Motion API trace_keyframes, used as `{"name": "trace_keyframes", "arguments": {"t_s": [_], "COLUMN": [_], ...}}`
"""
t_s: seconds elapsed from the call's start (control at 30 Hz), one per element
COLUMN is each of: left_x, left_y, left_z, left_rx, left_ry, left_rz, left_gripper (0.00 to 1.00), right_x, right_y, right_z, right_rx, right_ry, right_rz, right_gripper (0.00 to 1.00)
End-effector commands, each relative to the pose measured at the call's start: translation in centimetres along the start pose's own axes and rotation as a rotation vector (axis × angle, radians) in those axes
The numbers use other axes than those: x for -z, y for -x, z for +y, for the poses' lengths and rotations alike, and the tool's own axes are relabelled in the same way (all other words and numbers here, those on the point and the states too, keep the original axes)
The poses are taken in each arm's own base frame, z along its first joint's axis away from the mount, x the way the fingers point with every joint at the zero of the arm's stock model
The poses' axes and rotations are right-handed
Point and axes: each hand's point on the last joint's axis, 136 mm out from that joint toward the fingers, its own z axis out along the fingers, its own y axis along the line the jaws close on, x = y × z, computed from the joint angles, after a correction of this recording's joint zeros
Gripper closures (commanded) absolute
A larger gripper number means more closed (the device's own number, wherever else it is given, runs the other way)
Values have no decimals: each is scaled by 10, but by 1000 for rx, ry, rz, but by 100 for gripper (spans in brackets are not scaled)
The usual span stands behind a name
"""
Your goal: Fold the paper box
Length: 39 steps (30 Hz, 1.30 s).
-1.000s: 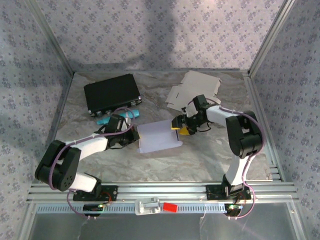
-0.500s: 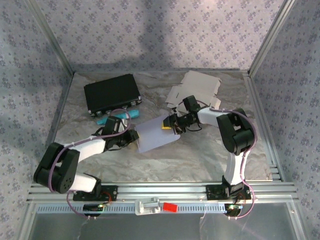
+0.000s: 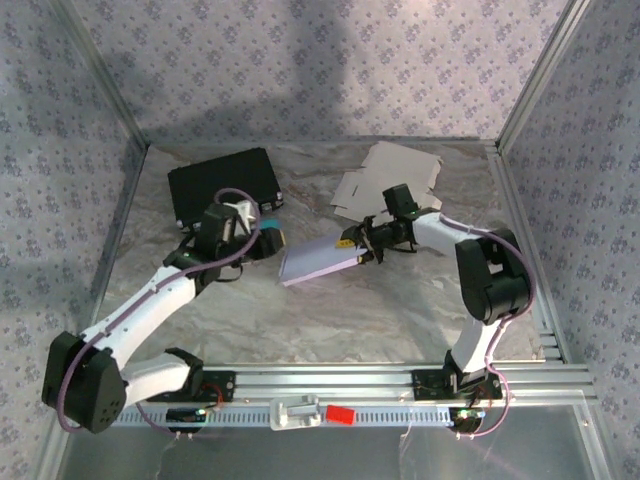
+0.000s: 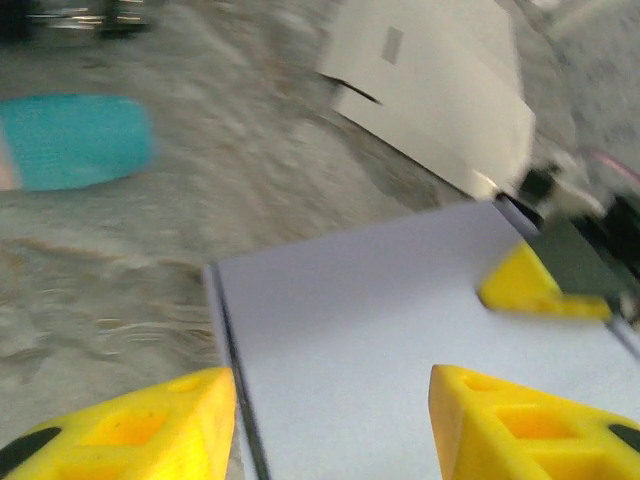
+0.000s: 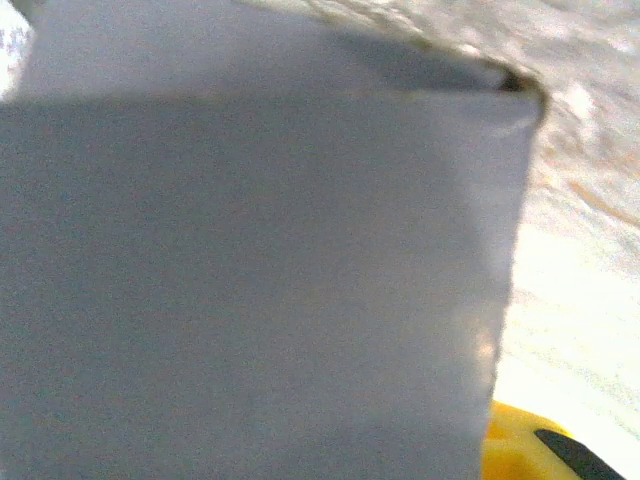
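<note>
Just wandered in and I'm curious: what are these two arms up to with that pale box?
They are working on a paper box. The right pincer pinches its right edge and holds it tilted over the table. The left pincer sits open at the opposite end, not gripping. The box is not yet folded into shape.

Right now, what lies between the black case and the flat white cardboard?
That stretch is bare: the top view shows plain marbled table between the black case and the white cardboard.
</note>
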Motion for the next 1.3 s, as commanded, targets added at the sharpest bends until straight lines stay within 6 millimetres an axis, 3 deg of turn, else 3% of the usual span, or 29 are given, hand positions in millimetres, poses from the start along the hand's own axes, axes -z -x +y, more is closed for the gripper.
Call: {"name": "trace_keyframes", "arguments": {"t_s": [0.0,0.07,0.13,0.37,0.57,0.83,1.0,1.13,1.27], "left_x": [15,19,18,-9,-40,-63,-63,-61,-55], "left_y": [-21,-43,-59,-76,-68,-83,-84,-96,-105], "left_z": [-52,-76,-86,-79,-74,-75,-77,-74,-75], "left_rx": [-490,-735,-919,-1275,-1363,-1401,-1394,-1391,-1376], "left_ry": [-81,-142,-134,-3,92,72,63,31,-7], "left_rz": [49,98,135,194,181,240,259,334,398], "left_gripper": [47,46,45,36,35,38,47,58,67], "right_x": [24,32,39,47,49,46,43,41,43], "right_y": [-15,-18,-20,-32,-38,-43,-42,-38,-32], "right_z": [-12,-17,-20,-36,-50,-63,-69,-73,-72], "right_rx": [-267,-335,-367,-423,-444,-469,-474,-471,-458], "right_ry": [-45,-22,-14,-47,-65,-83,-90,-99,-101], "right_rz": [9,22,30,87,108,139,150,152,135], "right_gripper": [67,67,68,68,70,69,58,44,37]}}
